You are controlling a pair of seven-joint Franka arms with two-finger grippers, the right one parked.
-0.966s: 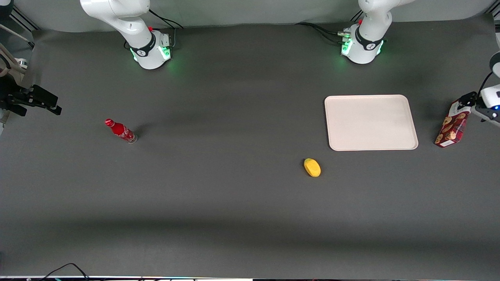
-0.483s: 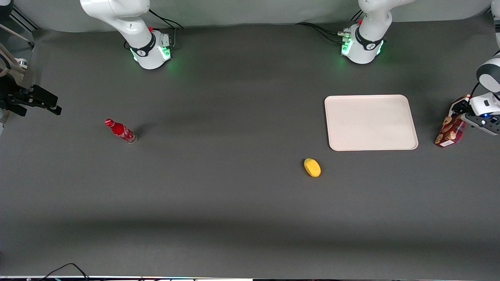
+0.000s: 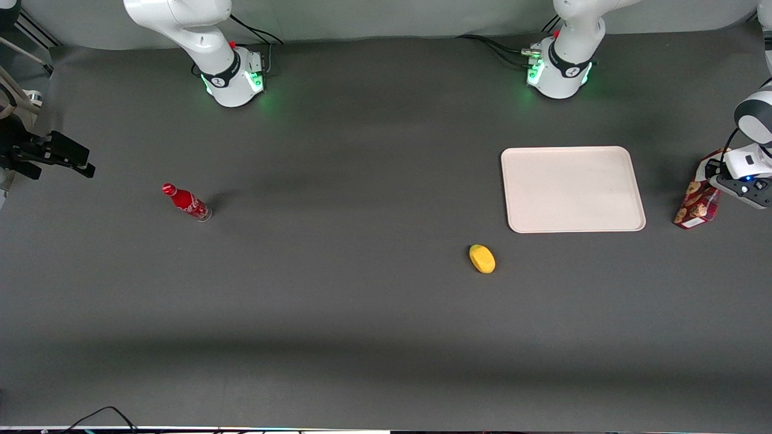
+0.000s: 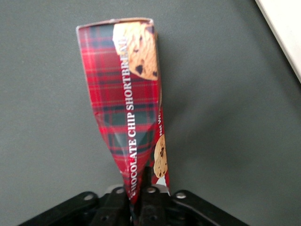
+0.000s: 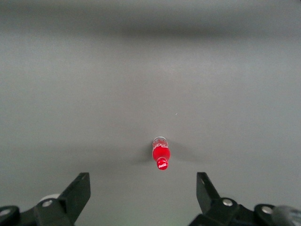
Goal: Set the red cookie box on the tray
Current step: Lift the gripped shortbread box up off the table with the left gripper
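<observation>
The red cookie box (image 3: 696, 204) is a dark-red plaid carton with cookie pictures. It stands tilted on the table beside the tray (image 3: 572, 188), toward the working arm's end. My left gripper (image 3: 715, 176) is at the box's upper end, shut on it. In the left wrist view the box (image 4: 127, 103) stretches away from the gripper (image 4: 139, 190). Its near end is pinched flat between the black fingers (image 4: 147, 178). A cream edge of the tray (image 4: 282, 33) shows beside it. The tray is flat, pale and has nothing on it.
A yellow lemon-like object (image 3: 482, 258) lies nearer the front camera than the tray. A small red bottle (image 3: 186, 202) stands toward the parked arm's end of the table, also in the right wrist view as the bottle (image 5: 160, 154).
My left gripper has come in over the box's upper end and closed on it. The box now stands a little more upright.
</observation>
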